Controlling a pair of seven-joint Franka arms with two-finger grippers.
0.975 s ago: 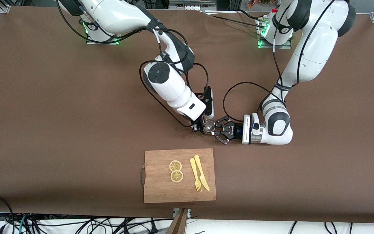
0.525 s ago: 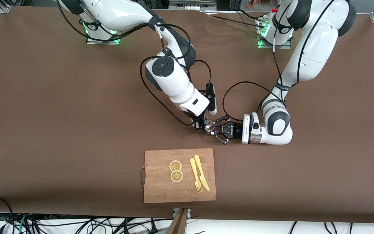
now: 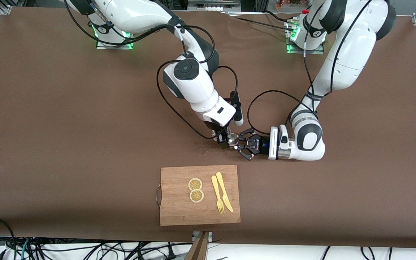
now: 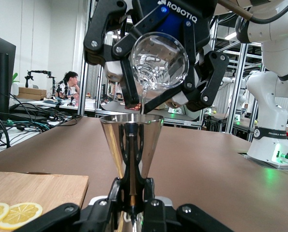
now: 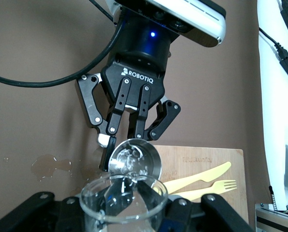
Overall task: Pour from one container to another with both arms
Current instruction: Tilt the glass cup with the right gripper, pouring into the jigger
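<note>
Now we are pouring from a clear glass cup (image 4: 159,61) into a steel hourglass-shaped jigger (image 4: 131,145).

From the front, our right gripper (image 3: 225,138) and left gripper (image 3: 242,144) are meeting above the table, beyond a wooden cutting board (image 3: 179,209). At the left wrist, closed fingers are clamping the jigger upright. At the right wrist, fingers are gripping the tilted cup over it.

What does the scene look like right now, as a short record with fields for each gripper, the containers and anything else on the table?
left gripper: shut on metal jigger, held upright above the table
right gripper: shut on clear glass, tipped over the jigger
pour: thin stream runs from glass into jigger
spill: wet patch on the table under the grippers
cutting board: nearer the front camera, carrying two lemon slices, a yellow fork and knife
</note>
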